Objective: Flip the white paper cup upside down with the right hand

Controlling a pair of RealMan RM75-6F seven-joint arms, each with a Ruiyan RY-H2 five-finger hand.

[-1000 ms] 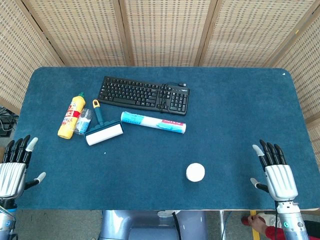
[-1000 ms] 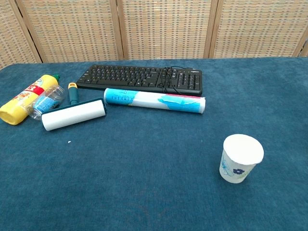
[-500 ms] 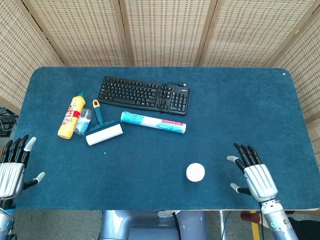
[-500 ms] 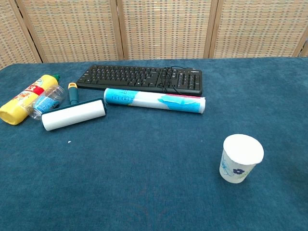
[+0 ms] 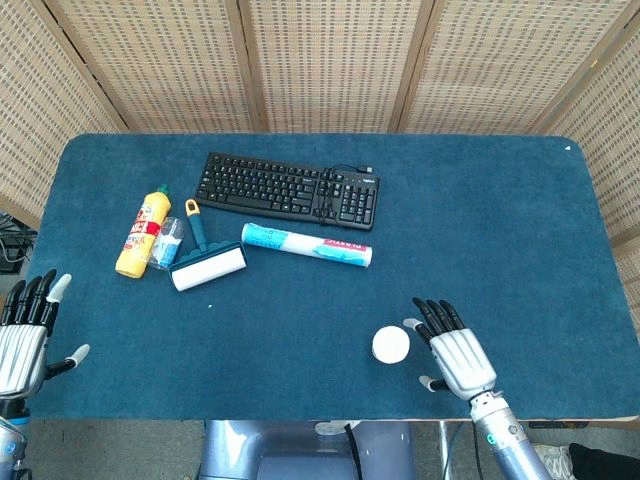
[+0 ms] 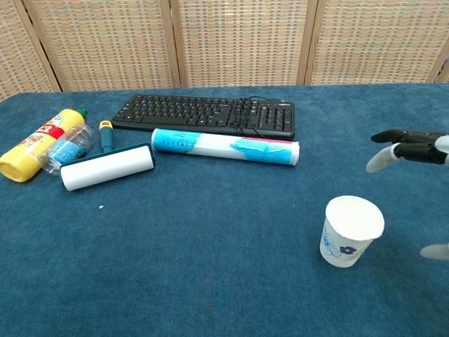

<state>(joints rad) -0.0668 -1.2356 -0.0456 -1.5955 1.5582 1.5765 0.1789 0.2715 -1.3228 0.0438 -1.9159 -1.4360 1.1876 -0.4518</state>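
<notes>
While standing upright, mouth up, near the front edge of the blue felt-covered table (image 5: pixel 480 200), white flower-printed paper cup (image 5: pixel 390 345) just left of empty right hand (image 5: pixel 455 355) with fingers spread, left hand (image 5: pixel 25 335) also spread, well apart

**Table surface: items as found**

The table (image 5: pixel 480 200) carries a blue cloth cover. On it lie a black keyboard (image 5: pixel 288 189), a yellow bottle (image 5: pixel 143 232), a small clear bottle (image 5: pixel 167 243), a lint roller (image 5: pixel 207 264) and a white-blue roll (image 5: pixel 306 244). The white paper cup (image 5: pixel 391 345) stands upright near the front edge.
</notes>
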